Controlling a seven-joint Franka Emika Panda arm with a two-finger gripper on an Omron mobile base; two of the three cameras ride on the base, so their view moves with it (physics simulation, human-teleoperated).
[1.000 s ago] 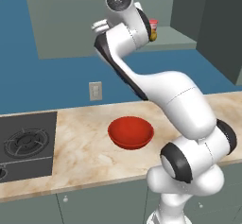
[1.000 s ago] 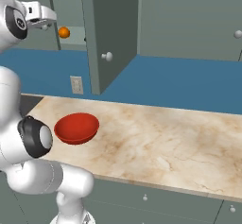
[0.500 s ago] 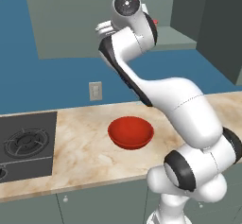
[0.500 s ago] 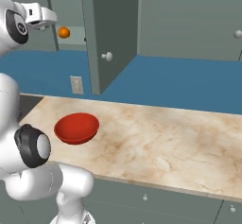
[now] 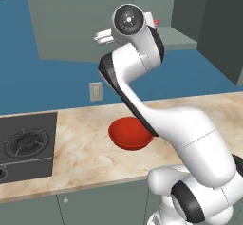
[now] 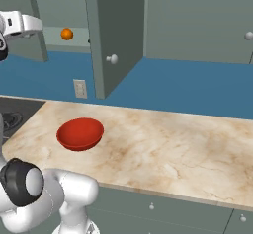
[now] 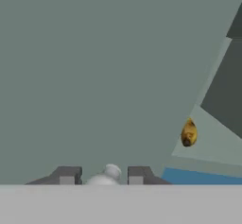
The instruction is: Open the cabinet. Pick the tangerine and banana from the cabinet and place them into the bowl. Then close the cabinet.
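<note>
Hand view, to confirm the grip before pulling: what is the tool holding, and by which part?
The tool appears to hold the cabinet door by its small round knob, one finger on each side of it.

Blue wall [image 6: 188, 87] is seen across mid-frame. Marble countertop [image 6: 163, 149] is laid lower-centre, black stove [image 5: 26, 145] set at left, wall outlet [image 5: 95, 91] mounted above it.

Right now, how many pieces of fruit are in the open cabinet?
2: the tangerine on the cabinet shelf, the banana on the shelf in the hand view. More may be hidden.
</note>
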